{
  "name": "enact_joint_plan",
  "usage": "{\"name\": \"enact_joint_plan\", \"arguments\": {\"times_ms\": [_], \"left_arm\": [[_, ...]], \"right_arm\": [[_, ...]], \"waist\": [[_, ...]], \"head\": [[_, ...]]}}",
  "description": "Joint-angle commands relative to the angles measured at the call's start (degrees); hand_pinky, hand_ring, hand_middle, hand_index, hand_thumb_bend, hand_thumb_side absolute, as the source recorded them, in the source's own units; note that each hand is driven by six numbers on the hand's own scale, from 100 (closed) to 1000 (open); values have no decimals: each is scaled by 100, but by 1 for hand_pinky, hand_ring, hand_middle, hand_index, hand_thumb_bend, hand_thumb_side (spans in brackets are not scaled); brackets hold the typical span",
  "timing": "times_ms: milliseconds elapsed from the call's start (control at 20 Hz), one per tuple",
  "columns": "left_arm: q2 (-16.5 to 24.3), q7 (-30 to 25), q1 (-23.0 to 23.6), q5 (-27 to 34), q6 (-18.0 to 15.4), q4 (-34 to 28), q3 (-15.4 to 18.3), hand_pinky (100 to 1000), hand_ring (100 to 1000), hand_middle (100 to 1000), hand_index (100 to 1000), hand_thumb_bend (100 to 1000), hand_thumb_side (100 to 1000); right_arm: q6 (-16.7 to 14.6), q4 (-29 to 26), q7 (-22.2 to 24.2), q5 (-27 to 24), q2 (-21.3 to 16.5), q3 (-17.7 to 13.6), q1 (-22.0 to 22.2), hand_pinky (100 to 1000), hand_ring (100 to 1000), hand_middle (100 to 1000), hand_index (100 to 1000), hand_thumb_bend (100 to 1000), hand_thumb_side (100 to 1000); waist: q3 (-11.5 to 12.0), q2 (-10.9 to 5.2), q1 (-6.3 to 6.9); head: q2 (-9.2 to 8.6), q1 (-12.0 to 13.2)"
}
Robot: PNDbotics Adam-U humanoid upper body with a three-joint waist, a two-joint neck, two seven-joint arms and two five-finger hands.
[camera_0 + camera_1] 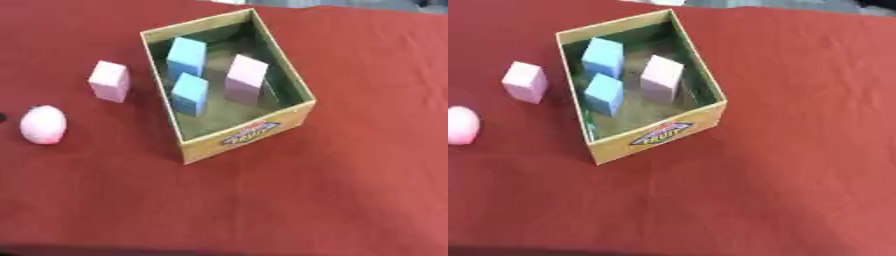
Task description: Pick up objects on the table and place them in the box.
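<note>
An open cardboard box point(249, 135) with a label on its front wall stands on the red tablecloth, turned askew. Inside it stand two light blue blocks point(186, 56) point(190, 93) and one pale pink block point(246, 79), all upright. To the left of the box, on the cloth, a pink block point(109, 81) stands upright. Further left and nearer lies a pink egg-shaped object point(43, 124). Neither hand shows in either view.
The red cloth point(350, 190) covers the whole table. A small dark spot point(2, 118) shows at the left edge of the left eye view. A grey strip point(798, 4) lies past the table's far edge.
</note>
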Motion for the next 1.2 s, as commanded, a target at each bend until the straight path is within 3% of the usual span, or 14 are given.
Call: {"name": "enact_joint_plan", "arguments": {"times_ms": [50,400,700,1200], "left_arm": [[189,58,-78,-243,252,76,24,868,849,788,885,570,234],[71,39,-133,-331,416,545,-68,859,841,780,874,550,259],[-112,117,-467,-176,490,971,-232,850,825,760,859,436,274],[-415,-209,-981,370,307,1454,-505,851,818,753,868,405,305]], "right_arm": [[54,-82,-41,13,-86,-110,-17,833,788,696,857,100,448],[144,-82,-84,-22,-12,-122,43,833,783,691,855,100,465],[185,-82,-82,-51,44,-109,68,833,781,687,855,100,475],[261,-82,-68,-132,119,-67,48,832,775,679,852,100,505]], "waist": [[-13,-95,116],[-38,-80,127],[-69,-73,116],[-116,-39,123]], "head": [[-56,30],[-47,68],[-40,115],[-52,140]]}}
